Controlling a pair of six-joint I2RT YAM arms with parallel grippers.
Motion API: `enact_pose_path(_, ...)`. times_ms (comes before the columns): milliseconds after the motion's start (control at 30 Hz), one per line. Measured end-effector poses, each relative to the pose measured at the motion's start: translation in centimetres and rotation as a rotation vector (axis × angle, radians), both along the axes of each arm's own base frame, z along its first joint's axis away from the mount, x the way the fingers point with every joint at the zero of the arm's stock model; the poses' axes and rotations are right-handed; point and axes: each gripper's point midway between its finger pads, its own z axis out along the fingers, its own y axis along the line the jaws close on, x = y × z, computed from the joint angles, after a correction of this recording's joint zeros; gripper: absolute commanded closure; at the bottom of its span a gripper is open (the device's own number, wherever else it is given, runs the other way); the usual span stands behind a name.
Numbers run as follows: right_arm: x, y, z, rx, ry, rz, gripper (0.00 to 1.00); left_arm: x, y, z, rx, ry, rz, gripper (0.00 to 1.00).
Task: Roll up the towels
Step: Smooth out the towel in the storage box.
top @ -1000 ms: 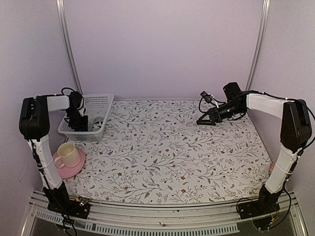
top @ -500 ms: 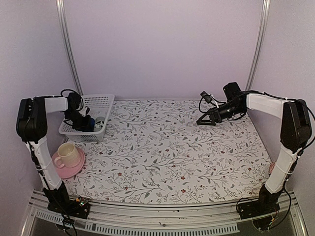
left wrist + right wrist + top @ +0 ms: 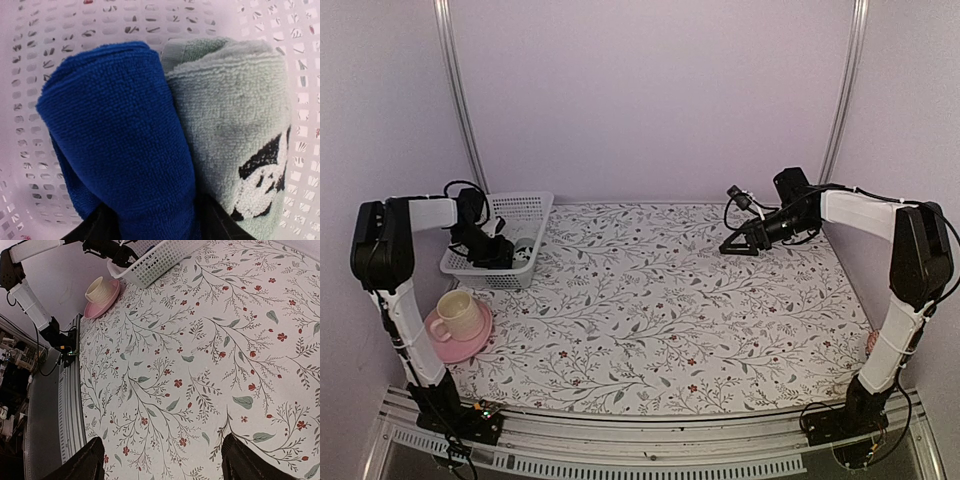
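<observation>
We see the royal-blue towel [image 3: 120, 140] and the sage-green towel [image 3: 230, 120] rolled, side by side and touching, inside the white basket [image 3: 30, 30]. Our left tool [image 3: 488, 252] sits in that basket at the royal-blue towel's near end; whether it pinches, we cannot tell. Our right tool [image 3: 735, 246] hovers, spread, over the floral bench [image 3: 650, 320].

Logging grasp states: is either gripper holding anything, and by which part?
Right gripper holds nothing. The near end of the blue towel sits between the fingers of the left gripper; whether it is gripped cannot be told.
</observation>
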Motion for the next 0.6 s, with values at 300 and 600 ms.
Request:
enact_pose_path(300,0.5,-0.3,-0.1,-0.031,-0.029,-0.011,0.12,0.9,0.4,5.2,0.028,-0.115,0.015,0.03)
enact_pose_path(600,2.7,-4.2,1.3,-0.1,-0.109,-0.122,0.01,1.3,-2.1,10.1,0.058,-0.248,-0.006,0.03)
